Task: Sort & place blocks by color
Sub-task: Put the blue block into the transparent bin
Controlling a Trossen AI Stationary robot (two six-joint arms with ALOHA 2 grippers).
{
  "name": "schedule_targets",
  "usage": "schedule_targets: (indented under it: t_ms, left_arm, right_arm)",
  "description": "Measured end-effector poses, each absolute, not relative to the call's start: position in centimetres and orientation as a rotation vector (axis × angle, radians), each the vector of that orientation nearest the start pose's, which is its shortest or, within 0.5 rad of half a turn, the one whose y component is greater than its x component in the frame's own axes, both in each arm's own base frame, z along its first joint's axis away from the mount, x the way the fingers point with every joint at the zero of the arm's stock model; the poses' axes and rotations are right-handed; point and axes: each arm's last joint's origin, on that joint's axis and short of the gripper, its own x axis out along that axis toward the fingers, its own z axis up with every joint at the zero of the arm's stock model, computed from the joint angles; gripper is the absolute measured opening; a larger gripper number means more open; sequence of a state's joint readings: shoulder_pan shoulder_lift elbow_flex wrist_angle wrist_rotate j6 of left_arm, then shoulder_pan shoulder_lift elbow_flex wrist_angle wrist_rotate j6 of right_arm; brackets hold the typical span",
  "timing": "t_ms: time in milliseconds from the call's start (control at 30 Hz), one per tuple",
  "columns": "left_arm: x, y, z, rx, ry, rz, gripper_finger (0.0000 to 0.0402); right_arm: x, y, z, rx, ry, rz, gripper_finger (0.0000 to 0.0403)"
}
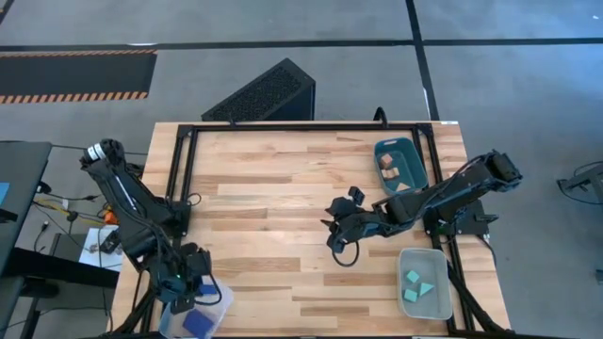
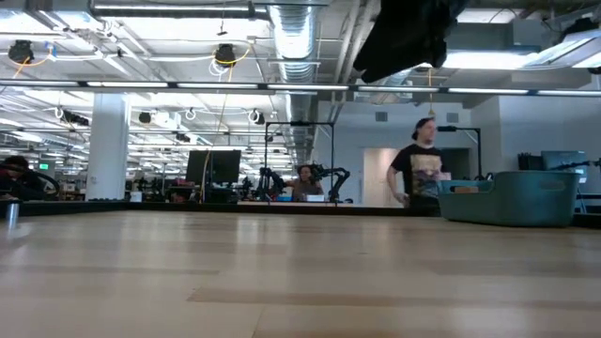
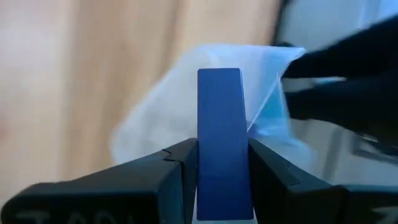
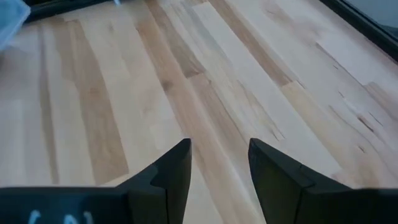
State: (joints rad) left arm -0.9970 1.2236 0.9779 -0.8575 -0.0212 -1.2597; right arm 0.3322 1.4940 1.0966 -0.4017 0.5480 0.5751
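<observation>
My left gripper (image 3: 224,171) is shut on a dark blue flat bar (image 3: 222,130) above a clear plastic tray (image 1: 196,315) at the table's near left corner; another dark blue piece (image 1: 198,322) lies in that tray. My right gripper (image 4: 219,171) is open and empty over the table's middle (image 1: 337,226). Pale wood pieces (image 1: 391,171) lie in the dark teal bin (image 1: 398,165) at the far right. Light teal blocks (image 1: 417,287) lie in the clear tray (image 1: 424,282) at the near right. My left gripper pinches the dark blue bar between its two fingers (image 3: 180,168), one on each long side near its lower end (image 3: 224,186). The bar runs along the fingers and juts out beyond the tips, lifted clear over the clear tray.
A black metal frame (image 1: 301,127) borders the wooden table (image 1: 283,188). A black perforated box (image 1: 264,94) stands on the floor beyond the far edge. In the low view, people (image 2: 423,169) stand in the room behind the table.
</observation>
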Motion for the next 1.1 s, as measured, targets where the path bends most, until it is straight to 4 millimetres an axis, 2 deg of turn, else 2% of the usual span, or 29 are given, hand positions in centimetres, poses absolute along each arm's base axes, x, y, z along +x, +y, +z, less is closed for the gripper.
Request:
schedule_targets:
  t_ms: [167, 333, 567, 633, 800, 967, 1100]
  left_arm:
    - [11.7, -17.3, 25.4, -0.375, 1.351, 0.087, 0.0087]
    - [11.5, -15.9, 25.2, -0.285, 1.404, 0.187, 0.0087]
    - [12.4, -14.6, 25.2, -0.176, 1.277, 0.285, 0.0087]
    - [13.0, -14.4, 25.3, -0.177, 1.243, 0.28, 0.0087]
    - [14.6, -14.9, 26.5, -0.151, 1.161, 0.141, 0.0087]
    - [15.9, -15.3, 28.0, -0.133, 0.935, 0.146, 0.0087]
    - [16.7, -16.2, 28.5, -0.19, 0.807, 0.097, 0.0087]
  right_arm:
    - [30.1, 8.5, 26.0, 0.203, 0.644, -0.413, 0.0184]
    - [30.1, 8.5, 26.0, 0.202, 0.643, -0.414, 0.0183]
    - [30.1, 8.3, 26.0, 0.201, 0.644, -0.424, 0.0181]
    - [30.1, 8.3, 26.0, 0.196, 0.638, -0.436, 0.0183]
    - [30.2, 8.0, 26.0, 0.192, 0.637, -0.447, 0.0185]
    - [30.3, 7.5, 26.0, 0.18, 0.64, -0.456, 0.0182]
    - [30.5, 6.7, 25.6, 0.159, 0.64, -0.468, 0.018]
